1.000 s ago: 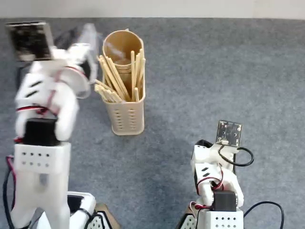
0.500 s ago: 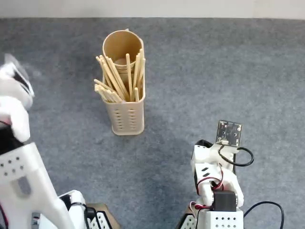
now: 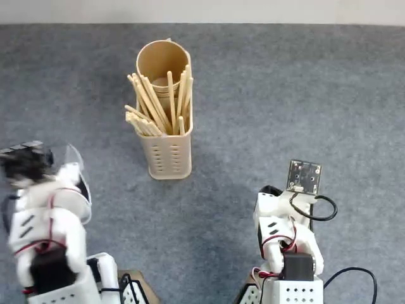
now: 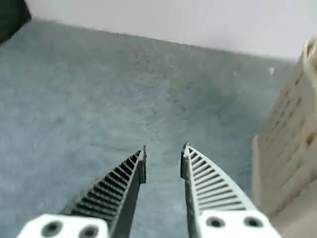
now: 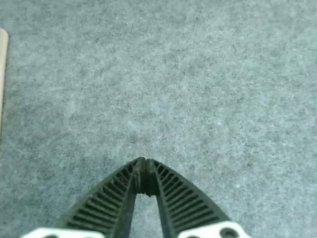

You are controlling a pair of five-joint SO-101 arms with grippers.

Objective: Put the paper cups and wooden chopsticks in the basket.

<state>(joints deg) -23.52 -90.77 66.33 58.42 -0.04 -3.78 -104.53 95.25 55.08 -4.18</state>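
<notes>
The basket (image 3: pixel 166 152) lies on the grey desk (image 3: pixel 285 95), holding the paper cups (image 3: pixel 159 63), nested with the open mouth at the basket's far end, and the wooden chopsticks (image 3: pixel 155 104), bundled beside and over them; but for one upright chopstick that has tipped a little to the left, none of this has shifted since the earlier frames. The left arm (image 3: pixel 47 215) has: a second ago it stood raised just beside the basket's cup end, half a second ago it was swinging off to the side, and now it sits folded back near its base, well apart from the basket. The left gripper (image 4: pixel 163 153) hangs over bare desk with its jaws spread and nothing between them, the basket's perforated wall (image 4: pixel 292 148) close by. The right arm (image 3: pixel 285 234) has not moved, staying well apart from the basket; the right gripper (image 5: pixel 143 166) has its jaws pressed together, empty.
</notes>
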